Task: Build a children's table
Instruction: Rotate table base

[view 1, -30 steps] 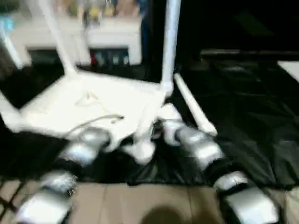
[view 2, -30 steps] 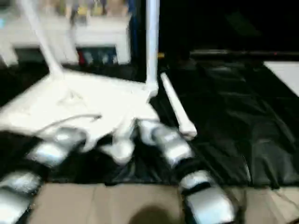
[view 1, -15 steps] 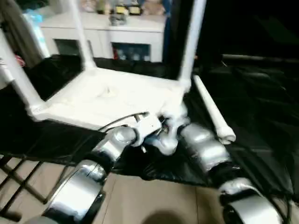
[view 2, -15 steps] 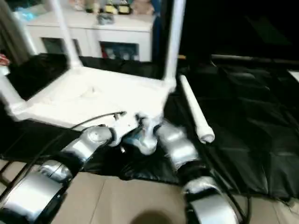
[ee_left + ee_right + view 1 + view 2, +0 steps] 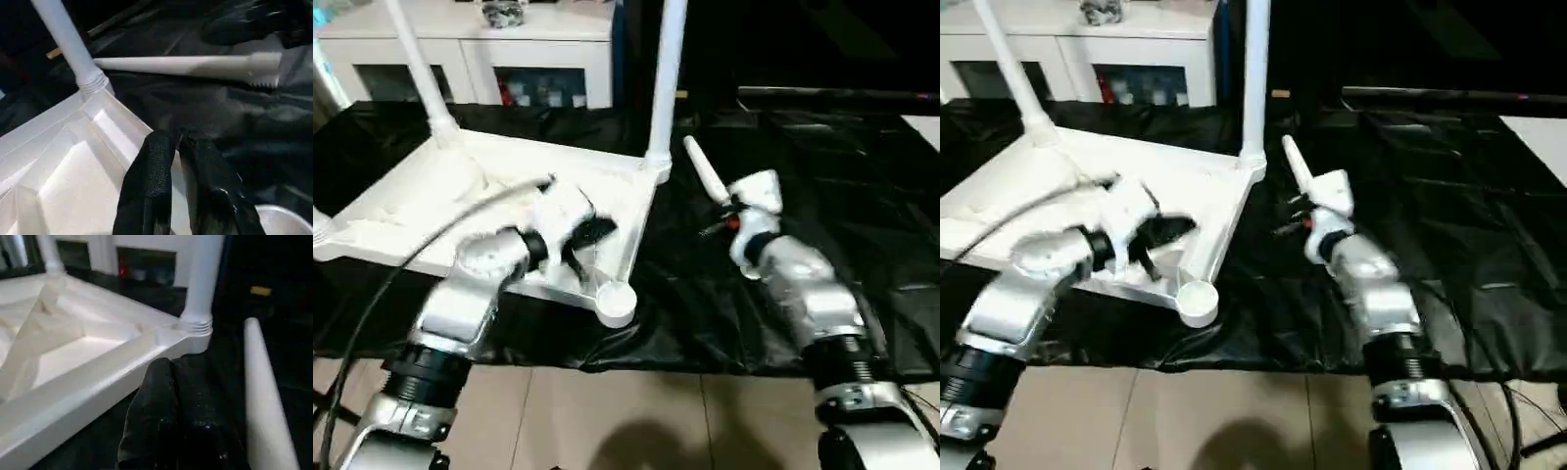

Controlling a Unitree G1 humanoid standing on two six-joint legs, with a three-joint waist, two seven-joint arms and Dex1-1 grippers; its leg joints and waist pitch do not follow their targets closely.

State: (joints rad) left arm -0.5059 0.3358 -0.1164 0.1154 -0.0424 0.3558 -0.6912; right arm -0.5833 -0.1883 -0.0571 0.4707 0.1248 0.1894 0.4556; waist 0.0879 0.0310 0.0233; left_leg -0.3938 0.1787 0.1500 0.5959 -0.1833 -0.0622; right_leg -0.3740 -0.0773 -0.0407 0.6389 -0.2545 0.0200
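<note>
The children's table lies upside down, its white top (image 5: 440, 196) on a black sheet. Two legs stand upright in the far corners (image 5: 666, 78) (image 5: 411, 59). The near corner socket (image 5: 617, 302) has nothing in it. A loose leg (image 5: 703, 168) lies on the sheet beside the top's right rim. My left gripper (image 5: 175, 137) hovers over the top just inside that rim, its fingers parted by a narrow gap with nothing between them. My right gripper (image 5: 168, 364) is shut and holds nothing, low over the sheet between the rim and the loose leg (image 5: 264, 396).
A white cabinet (image 5: 538, 49) with shelf openings stands behind the table. The black sheet (image 5: 822, 157) stretches to the right, where a white edge (image 5: 925, 127) shows. Tan floor (image 5: 607, 411) lies nearest me. A black cable (image 5: 372, 294) runs along my left arm.
The camera has shifted. Both grippers have left the near corner socket. The left now sits over the top with its fingers slightly parted. The right has swung right to the loose leg.
</note>
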